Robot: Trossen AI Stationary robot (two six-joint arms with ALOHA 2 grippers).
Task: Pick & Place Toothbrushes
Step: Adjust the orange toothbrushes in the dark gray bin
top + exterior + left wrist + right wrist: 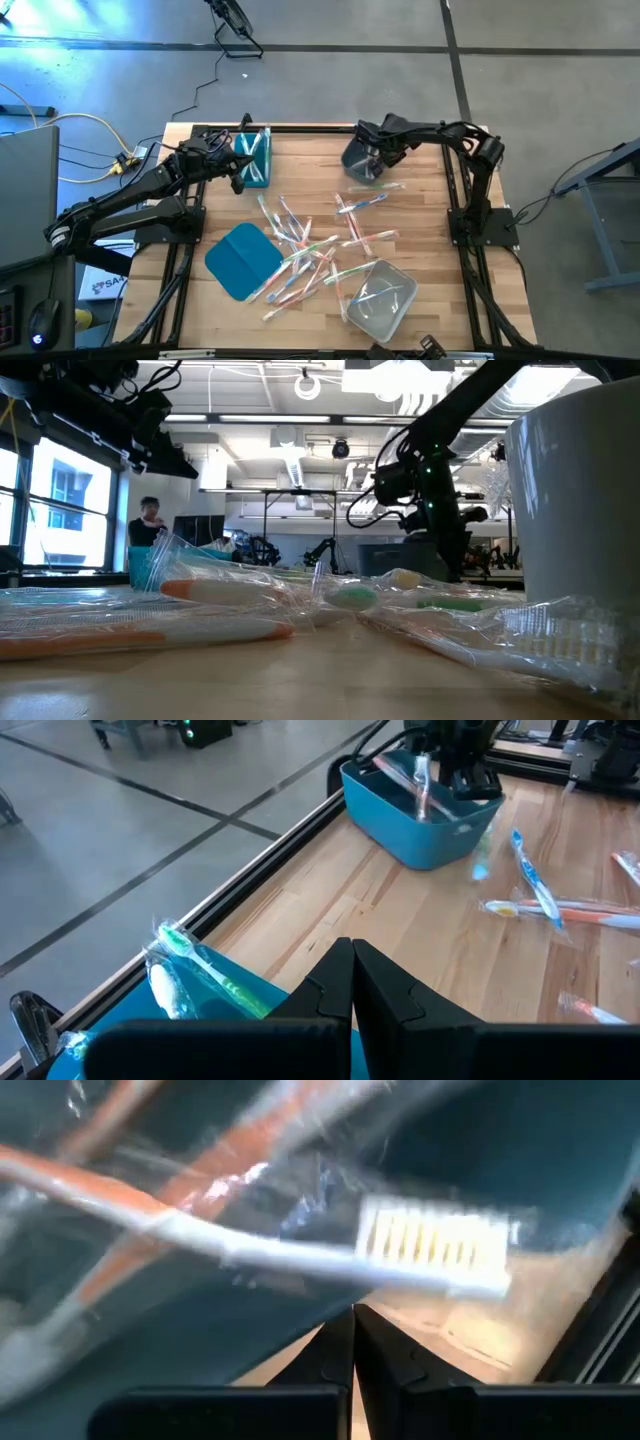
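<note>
Several wrapped toothbrushes (310, 245) lie scattered on the wooden table's middle. My right gripper (372, 160) points steeply down into a blue bin (420, 820) at the table's far middle. It is shut, with a wrapped toothbrush (300, 1255) that has an orange handle and a white head right at its fingertips. Other toothbrushes lie in that bin. My left gripper (352, 955) is shut and holds nothing. It hovers over a teal bin (257, 155) at the far left, which holds green toothbrushes (185, 960). My right gripper seems to pinch the toothbrush's clear wrapper (335, 1295) between its two fingertips, near the neck. The picture is blurred there, so I cannot tell how many layers it has. The fingers come from above and lie across the toothbrush, which hangs inside the blue bin.
A flat teal lid (240, 260) lies at the near left and a clear bin (382, 298) at the near right. Black frame rails run along the table's left and right sides. A person stands in the room far behind.
</note>
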